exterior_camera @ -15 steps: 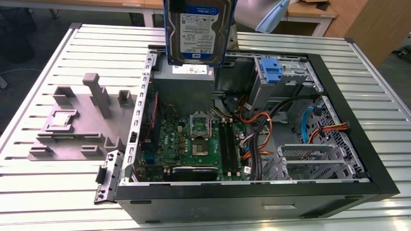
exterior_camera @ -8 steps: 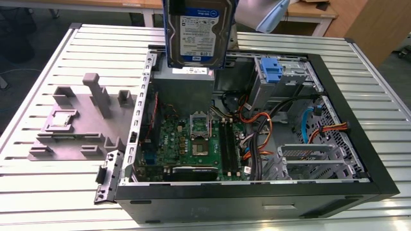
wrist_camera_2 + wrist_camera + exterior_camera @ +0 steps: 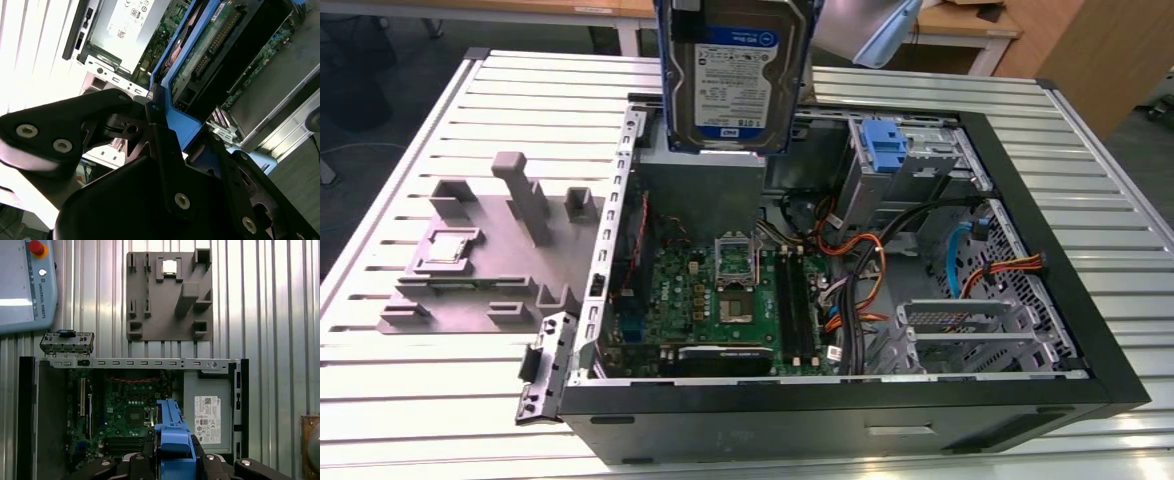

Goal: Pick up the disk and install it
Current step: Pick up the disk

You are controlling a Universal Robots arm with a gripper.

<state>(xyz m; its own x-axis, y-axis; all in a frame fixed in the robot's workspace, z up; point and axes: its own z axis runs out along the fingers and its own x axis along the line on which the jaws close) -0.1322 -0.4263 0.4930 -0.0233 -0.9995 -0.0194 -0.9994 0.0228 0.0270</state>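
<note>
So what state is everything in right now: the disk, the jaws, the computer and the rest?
Disk: held up in the air, upright, label facing the exterior view.
Jaws: shut on the disk's blue rail.
Computer case: lying flat, side open, insides bare.
Blue bracket: empty, no drive in it.
Grey tray: a chip resting in it.

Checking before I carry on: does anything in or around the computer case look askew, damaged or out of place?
Nothing looks damaged or spilled. The disk hangs upright over the open case, clamped in the gripper. One oddity: a latch sticks out from the case's wall at the exterior view's left.
</note>
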